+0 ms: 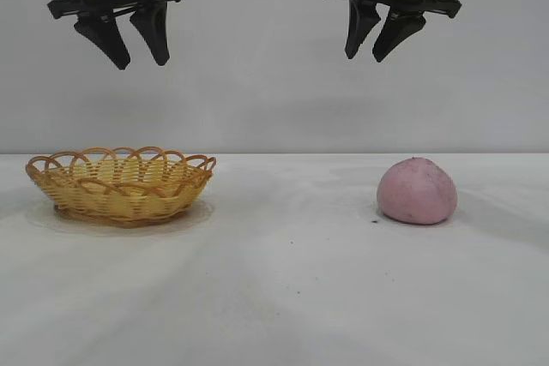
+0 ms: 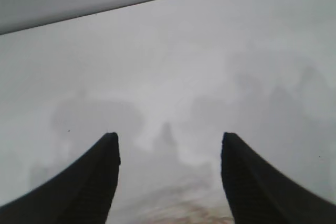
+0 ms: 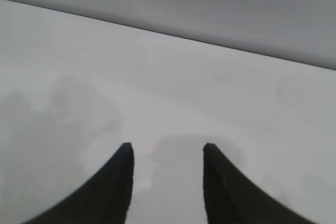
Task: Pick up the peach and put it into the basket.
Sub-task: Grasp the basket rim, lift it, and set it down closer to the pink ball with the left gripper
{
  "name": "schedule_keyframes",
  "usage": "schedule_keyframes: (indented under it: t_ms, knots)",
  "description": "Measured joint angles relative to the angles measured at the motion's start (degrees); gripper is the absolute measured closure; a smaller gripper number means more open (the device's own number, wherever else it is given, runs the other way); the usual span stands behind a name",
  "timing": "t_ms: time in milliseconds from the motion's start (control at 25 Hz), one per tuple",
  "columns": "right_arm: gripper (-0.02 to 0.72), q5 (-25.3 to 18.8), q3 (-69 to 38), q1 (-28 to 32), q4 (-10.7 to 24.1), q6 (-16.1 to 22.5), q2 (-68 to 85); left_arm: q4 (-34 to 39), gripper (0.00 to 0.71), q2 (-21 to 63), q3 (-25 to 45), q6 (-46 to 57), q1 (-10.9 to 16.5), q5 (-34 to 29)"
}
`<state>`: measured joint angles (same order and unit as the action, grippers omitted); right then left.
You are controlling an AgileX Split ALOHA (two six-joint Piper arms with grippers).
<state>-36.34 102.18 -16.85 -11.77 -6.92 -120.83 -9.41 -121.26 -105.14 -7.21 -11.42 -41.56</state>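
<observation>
The dusty-pink peach (image 1: 417, 191) sits on the white table at the right. The yellow-tan wicker basket (image 1: 121, 184) with a looped orange-brown rim stands at the left and holds nothing. My left gripper (image 1: 142, 63) hangs open and empty high above the basket. My right gripper (image 1: 365, 57) hangs open and empty high above the table, up and a little left of the peach. In the left wrist view the open gripper (image 2: 169, 139) frames bare table, with a faint tan blur at the frame's edge. In the right wrist view the open gripper (image 3: 168, 148) frames bare table; the peach is out of view.
The white table (image 1: 283, 280) meets a grey back wall. A small dark speck (image 1: 374, 222) lies just left of the peach.
</observation>
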Motion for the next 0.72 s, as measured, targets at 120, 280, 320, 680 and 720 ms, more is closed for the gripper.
schedule_keyframes:
  t_ms: [120,280,320,680,720]
  knots:
    - [0.429,0.0,0.0,0.0,0.0,0.0,0.0,0.0,0.289,0.0,0.0,0.0,0.0,0.0]
    - [0.429,-0.2,0.0,0.0,0.0,0.0,0.0,0.1,0.289,0.0,0.0,0.0,0.0,-0.3]
    - [0.429,-0.6,0.0,0.0,0.1,0.0,0.0,0.6,0.289,0.0,0.0,0.0,0.0,-0.6]
    - [0.429,-9.9,0.0,0.1,2.4,0.0,0.0,9.9,0.289,-1.0,0.0,-0.5,0.0,-17.1]
    - [0.429,-10.5,0.0,0.1,2.5,0.0,0.0,10.3,0.289,-1.8,0.0,-0.6,0.0,-18.8]
